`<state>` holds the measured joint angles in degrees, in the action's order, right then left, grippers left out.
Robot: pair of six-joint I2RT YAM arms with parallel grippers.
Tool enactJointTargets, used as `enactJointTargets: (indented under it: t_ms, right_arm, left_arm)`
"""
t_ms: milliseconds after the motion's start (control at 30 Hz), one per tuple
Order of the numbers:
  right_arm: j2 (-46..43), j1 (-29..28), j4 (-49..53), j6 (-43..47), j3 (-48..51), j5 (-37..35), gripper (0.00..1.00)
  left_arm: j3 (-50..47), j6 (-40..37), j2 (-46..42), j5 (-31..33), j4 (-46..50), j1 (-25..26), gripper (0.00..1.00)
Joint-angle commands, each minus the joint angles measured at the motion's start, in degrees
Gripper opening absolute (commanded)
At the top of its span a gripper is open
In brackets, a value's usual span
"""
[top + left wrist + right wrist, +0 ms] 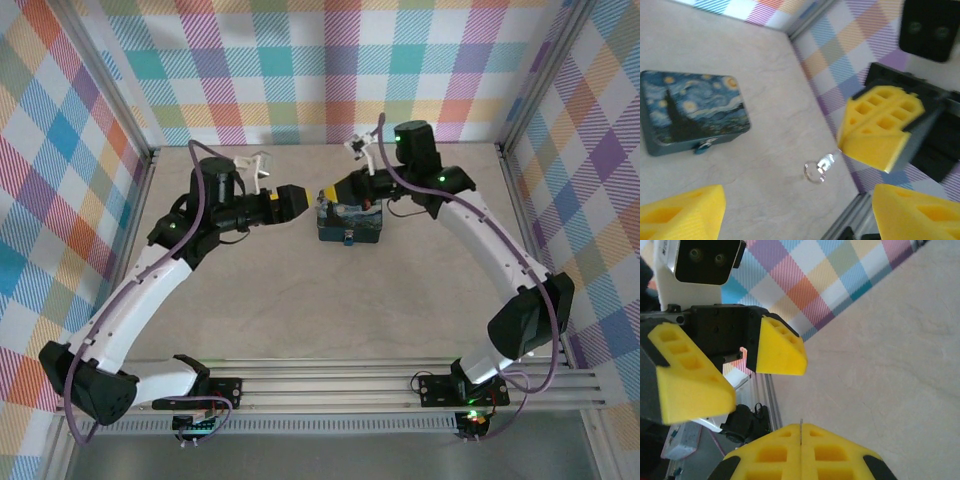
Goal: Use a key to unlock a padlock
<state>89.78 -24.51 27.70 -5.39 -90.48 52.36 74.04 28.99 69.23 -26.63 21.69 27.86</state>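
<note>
Right pincer (801, 436) is clamped on the key (827, 161), ring dangling. Left pincer (299, 201) gapes facing it. Both hang high above the table. A small blue padlock (703, 145) sits on the tin's front edge, and bare worktop (330, 310) lies all around.

place: robot lab test cell | evidence: left arm (140, 290) and right arm (500, 250) bolted to aluminium rail (330, 385) at table (330, 320) edge | plaid-print backdrop walls (300, 70) on bare metal frame (112, 80) | exposed cable (68, 400) and green status lights on the arms
</note>
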Motion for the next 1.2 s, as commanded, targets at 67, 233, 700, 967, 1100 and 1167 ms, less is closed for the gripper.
enactJointTargets:
  t_ms: [67, 233, 700, 967, 1100, 1167]
  right_arm:
    - [0.8, 2.9, 0.8, 6.1, -3.6, 12.3, 0.00]
    - [1.7, 3.0, 3.2, 7.9, -5.9, 14.1, 0.00]
    - [2.3, 3.0, 5.9, 6.8, -7.7, 14.5, 0.00]
    - [2.2, 2.9, 6.3, 5.9, -7.7, 14.4, 0.00]
    - [2.5, 2.9, 5.9, 5.3, -7.9, 14.1, 0.00]
    - [2.6, 2.9, 5.5, 4.8, -7.9, 13.8, 0.00]
  left_arm:
    - [-5.4, 6.1, -2.3, -10.5, -16.5, -0.9, 0.69]
    - [-6.8, 11.7, 0.4, -14.5, -23.6, -0.8, 0.59]
    - [-3.4, 7.8, 3.4, -15.2, -20.3, -0.1, 0.43]
    - [0.0, 8.0, 6.3, -16.7, -22.7, 0.0, 0.37]
    - [0.5, 8.2, 7.3, -17.3, -22.8, 0.3, 0.36]
    - [0.2, 8.3, 7.3, -17.5, -22.9, 0.3, 0.36]
